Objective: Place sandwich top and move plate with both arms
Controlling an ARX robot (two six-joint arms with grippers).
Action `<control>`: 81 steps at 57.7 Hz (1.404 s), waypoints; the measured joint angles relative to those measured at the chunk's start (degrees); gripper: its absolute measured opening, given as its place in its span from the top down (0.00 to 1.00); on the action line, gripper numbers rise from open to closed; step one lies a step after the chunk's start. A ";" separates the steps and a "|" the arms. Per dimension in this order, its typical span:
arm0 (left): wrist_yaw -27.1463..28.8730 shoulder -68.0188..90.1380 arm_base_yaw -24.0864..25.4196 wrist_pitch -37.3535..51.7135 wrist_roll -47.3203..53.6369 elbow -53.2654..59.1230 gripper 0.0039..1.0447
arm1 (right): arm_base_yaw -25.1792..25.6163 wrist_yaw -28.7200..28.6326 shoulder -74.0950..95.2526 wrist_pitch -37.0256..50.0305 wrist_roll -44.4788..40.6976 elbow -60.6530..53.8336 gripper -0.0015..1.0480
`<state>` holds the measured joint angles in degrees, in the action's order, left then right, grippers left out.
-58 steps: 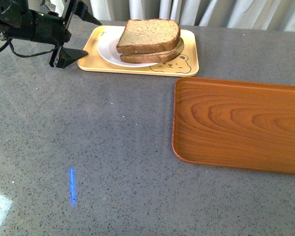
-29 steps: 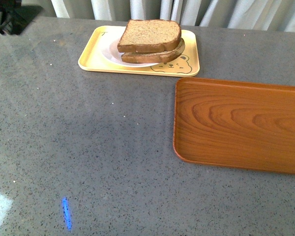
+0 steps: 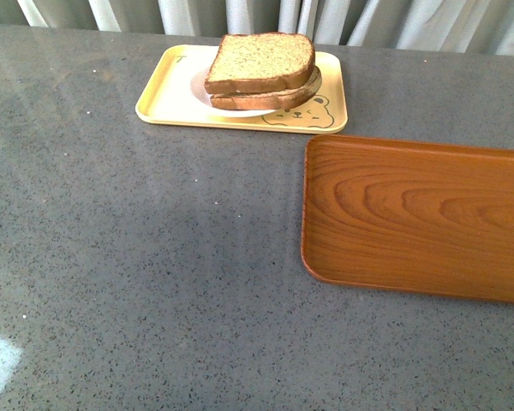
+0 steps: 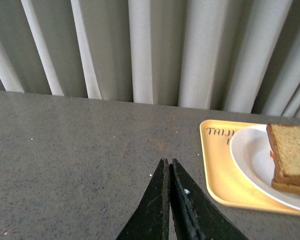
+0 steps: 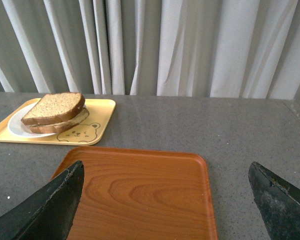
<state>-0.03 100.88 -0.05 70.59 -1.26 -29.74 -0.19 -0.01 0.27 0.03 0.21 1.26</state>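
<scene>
Sandwich top (image 3: 259,60) sits stacked on the plate (image 3: 199,86) at twelve o'clock on the desk (image 3: 154,257). Left pincer (image 4: 169,180) clenched, empty; right pincer (image 5: 165,200) released wide, seemingly above the wooden tray (image 5: 140,185).

The grainy, porous sandwich top (image 3: 261,58) is lying on the smooth glossy white plate (image 4: 250,155) beside the left gripper (image 4: 168,167), while the right gripper's matt black fingers (image 5: 50,205) are flanking a satin wood-grain tray (image 5: 140,192).
</scene>
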 joint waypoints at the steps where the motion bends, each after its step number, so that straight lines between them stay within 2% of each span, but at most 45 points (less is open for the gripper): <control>1: 0.04 -1.01 0.00 0.07 0.07 1.09 0.99 | 0.00 0.00 0.00 0.00 0.00 0.00 0.09; 26: 0.04 -23.71 0.00 -5.77 0.48 18.03 0.99 | -0.02 0.00 0.00 0.00 0.00 0.00 0.09; 41: 0.04 -34.18 0.00 -11.28 0.61 23.17 0.99 | 0.00 0.00 0.00 0.00 0.00 0.00 0.09; 81: 0.04 -66.20 0.00 -36.76 0.63 28.83 0.99 | 0.00 0.00 0.00 0.00 0.00 0.00 0.09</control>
<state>0.01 34.68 -0.05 33.82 -0.62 -0.91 -0.19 -0.01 0.27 0.03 0.21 1.26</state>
